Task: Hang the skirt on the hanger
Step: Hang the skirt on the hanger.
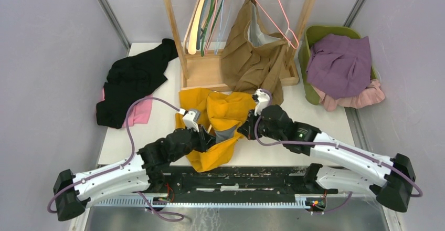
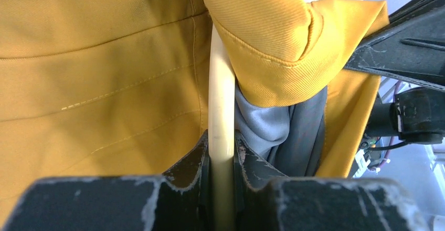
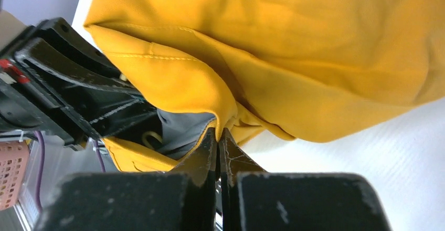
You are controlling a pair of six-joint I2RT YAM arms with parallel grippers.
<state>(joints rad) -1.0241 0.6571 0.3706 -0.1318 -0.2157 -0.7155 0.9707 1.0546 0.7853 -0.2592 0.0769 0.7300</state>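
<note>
Looking down from the top camera, the yellow skirt (image 1: 218, 116) lies crumpled on the white tabletop (image 1: 315, 113) just in front of the wooden rack (image 1: 210, 72). Its longer run goes from the rack's base toward the near edge, where one corner points at the arm bases. The left pincer (image 1: 207, 137) and right pincer (image 1: 245, 129) meet at the skirt's middle, in front of the rack, with grey lining (image 1: 226, 134) showing between them. A brown garment (image 1: 252, 58) hangs on the rack, a black garment (image 1: 131, 81) lies to its left, and a green basket (image 1: 328, 31) holding a purple garment (image 1: 340, 63) stands to its right. From the left wrist, the left pincer (image 2: 221, 143) is clamped tight on the cream rod of the hanger (image 2: 220, 100), which runs straight away from the fingers (image 2: 195, 160) until its far end slips under a hemmed yellow fold of the skirt (image 2: 105, 58). From the right wrist, the right pincer (image 3: 218, 135) is fully closed, pinching a hemmed edge of the skirt (image 3: 294, 58) well above the tabletop (image 3: 378, 163).
</note>
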